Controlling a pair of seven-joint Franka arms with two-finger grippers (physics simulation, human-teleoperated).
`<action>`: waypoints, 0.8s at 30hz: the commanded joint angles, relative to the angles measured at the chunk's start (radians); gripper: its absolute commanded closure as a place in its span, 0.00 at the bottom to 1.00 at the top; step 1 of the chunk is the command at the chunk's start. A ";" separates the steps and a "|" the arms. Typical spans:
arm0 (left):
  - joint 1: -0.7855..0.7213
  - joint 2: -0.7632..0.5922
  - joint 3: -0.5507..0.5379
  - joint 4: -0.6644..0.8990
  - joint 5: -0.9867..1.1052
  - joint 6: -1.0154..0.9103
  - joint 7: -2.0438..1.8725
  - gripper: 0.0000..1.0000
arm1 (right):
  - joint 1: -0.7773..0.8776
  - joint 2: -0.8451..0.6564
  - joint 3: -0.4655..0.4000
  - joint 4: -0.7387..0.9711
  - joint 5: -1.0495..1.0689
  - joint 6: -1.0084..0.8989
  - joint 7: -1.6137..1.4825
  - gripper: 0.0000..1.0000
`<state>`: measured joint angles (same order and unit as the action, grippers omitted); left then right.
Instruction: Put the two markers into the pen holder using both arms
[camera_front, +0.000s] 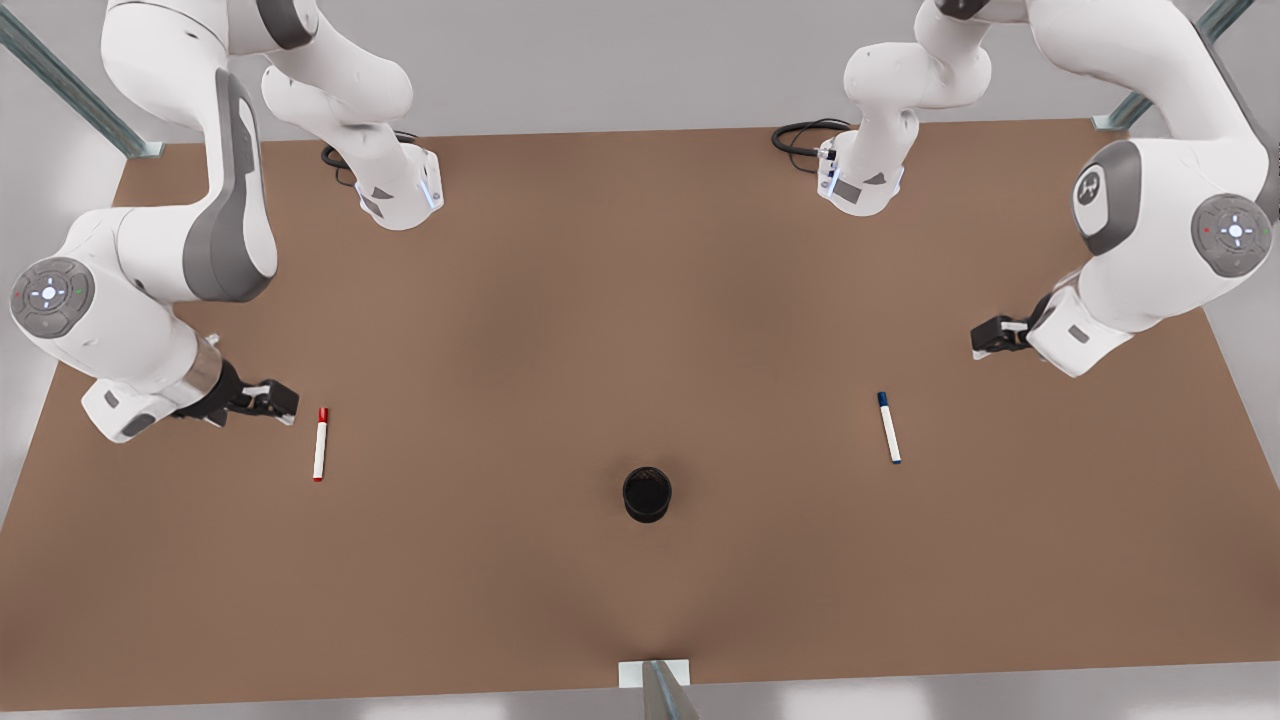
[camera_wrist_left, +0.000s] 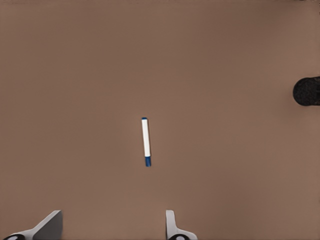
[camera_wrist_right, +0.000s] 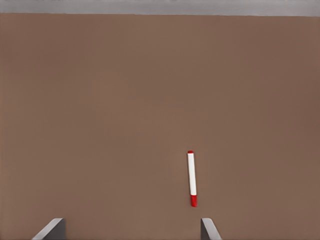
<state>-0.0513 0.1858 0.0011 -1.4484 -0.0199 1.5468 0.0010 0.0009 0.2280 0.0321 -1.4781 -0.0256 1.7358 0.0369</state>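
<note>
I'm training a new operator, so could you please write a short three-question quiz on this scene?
1. True or false: the red marker already stands in the pen holder.
2. Which marker lies nearest the left pincer? A) red B) blue C) neither
3. Fill in: both pincers' fingers are ____.

Key:
1. False; it lies flat on the table, beside the right pincer.
2. B, the blue marker.
3. Open; each hangs over the table, holding nothing.
</note>
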 joint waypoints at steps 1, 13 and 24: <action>0.001 0.017 -0.003 0.002 -0.005 0.049 0.017 0.00 | -0.009 0.002 -0.001 -0.002 0.007 0.045 0.020 0.00; -0.022 0.333 0.000 -0.362 -0.012 0.848 -0.388 0.00 | -0.044 0.300 0.005 -0.203 0.003 0.584 0.003 0.00; -0.012 0.409 0.002 -0.445 -0.014 0.961 -0.403 0.30 | -0.130 0.375 0.005 -0.300 0.001 0.630 -0.043 0.00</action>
<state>-0.0630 0.5950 0.0018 -1.8931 -0.0330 2.4491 -0.2560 -0.1254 0.6017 0.0367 -1.7744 -0.0259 2.3221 0.0323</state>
